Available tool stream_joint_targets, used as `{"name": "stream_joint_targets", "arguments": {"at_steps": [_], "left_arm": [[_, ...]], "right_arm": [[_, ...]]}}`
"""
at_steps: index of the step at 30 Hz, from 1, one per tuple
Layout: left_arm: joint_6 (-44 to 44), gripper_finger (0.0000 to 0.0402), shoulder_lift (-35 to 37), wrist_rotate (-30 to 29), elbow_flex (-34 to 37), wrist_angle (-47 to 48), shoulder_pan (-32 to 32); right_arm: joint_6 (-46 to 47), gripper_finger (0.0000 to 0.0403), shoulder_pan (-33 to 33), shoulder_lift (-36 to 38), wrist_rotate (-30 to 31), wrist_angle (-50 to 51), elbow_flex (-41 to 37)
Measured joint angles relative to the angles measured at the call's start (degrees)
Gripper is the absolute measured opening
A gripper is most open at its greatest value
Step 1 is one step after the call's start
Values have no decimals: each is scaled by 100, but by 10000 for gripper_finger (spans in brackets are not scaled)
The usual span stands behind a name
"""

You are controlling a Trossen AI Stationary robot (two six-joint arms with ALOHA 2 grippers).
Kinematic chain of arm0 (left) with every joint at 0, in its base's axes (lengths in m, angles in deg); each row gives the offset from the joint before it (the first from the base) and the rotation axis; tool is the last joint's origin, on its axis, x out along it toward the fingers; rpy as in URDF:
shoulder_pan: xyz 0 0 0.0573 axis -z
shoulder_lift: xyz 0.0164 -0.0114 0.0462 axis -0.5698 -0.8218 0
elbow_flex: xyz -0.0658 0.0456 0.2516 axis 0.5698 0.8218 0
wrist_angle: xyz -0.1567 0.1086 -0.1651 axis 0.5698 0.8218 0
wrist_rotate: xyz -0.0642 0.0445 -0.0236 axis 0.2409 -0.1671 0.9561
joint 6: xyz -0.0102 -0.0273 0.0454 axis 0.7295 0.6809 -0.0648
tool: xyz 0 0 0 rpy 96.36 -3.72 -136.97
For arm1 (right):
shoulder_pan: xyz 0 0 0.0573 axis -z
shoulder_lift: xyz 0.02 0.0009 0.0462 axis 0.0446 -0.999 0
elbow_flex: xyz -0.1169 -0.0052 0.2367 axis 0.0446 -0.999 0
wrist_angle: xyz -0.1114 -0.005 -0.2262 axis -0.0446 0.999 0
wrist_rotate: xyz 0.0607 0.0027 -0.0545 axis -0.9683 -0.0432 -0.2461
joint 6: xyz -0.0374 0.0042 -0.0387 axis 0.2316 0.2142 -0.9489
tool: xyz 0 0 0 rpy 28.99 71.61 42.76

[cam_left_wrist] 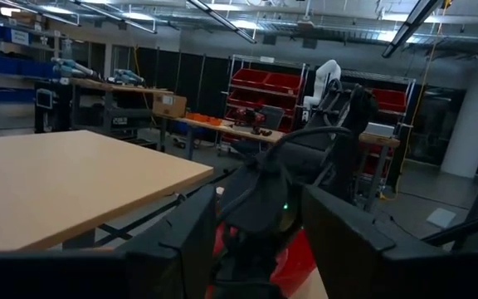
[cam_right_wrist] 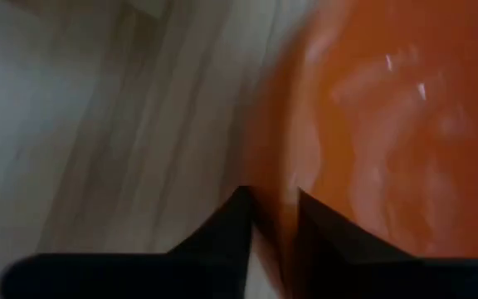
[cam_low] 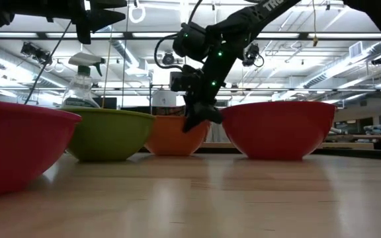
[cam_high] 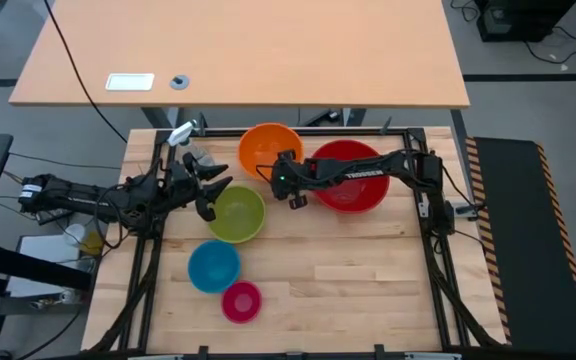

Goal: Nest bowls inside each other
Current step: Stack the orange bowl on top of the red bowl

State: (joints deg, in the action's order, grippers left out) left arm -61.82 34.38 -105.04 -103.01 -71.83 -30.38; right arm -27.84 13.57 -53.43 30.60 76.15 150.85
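The orange bowl (cam_high: 268, 146) stands on the table at the far middle, with the red bowl (cam_high: 351, 178) to its right. The lime green bowl (cam_high: 237, 214), blue bowl (cam_high: 213, 265) and magenta bowl (cam_high: 241, 301) sit apart, nearer the front. My right gripper (cam_high: 278, 176) reaches over the red bowl from the right and is shut on the orange bowl's rim. At the left, my left gripper (cam_high: 216, 188) hangs open above the green bowl's far-left edge and holds nothing. My right gripper pinches the orange bowl's rim (cam_right_wrist: 269, 195) on the side nearest the table's front and the red bowl. One finger (cam_right_wrist: 222, 237) is outside the wall and the other inside. The fingers slant down from the table's right. The bowl stands upright on the table (cam_low: 176, 140).
A clear spray bottle (cam_high: 183, 133) stands at the far left corner behind my left gripper. The wooden table top (cam_high: 348, 270) shows bare at the front right. A black frame (cam_high: 423, 215) borders the table's edges.
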Motion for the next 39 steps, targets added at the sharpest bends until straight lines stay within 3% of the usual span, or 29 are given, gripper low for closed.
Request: {"name": "stream_joint_targets", "arguments": {"at_steps": [3,13,16,21,25,29,33,39], "left_arm": [[0,181,0,0,0,0,2],[-39,181,2,0,0,-55,0],[-43,181,2,0,0,-52,0],[-41,181,2,0,0,63,0],[-43,181,0,0,0,83,0],[-41,181,0,0,0,81,-4],[-41,181,0,0,0,52,-4],[-9,181,0,0,0,40,-4]], "right_arm": [[-79,20,-19,28,395,-104,-10],[-139,26,-269,918,1617,-36,-5],[353,20,-395,1363,1729,481,-3],[1949,32,-610,2104,1749,2010,-188],[2982,34,-763,2736,1567,2820,-721],[3599,30,-835,3187,864,3048,-1349],[3861,30,-825,3344,105,2901,-1943],[3767,32,-750,3279,-72,2371,-2597]]}}
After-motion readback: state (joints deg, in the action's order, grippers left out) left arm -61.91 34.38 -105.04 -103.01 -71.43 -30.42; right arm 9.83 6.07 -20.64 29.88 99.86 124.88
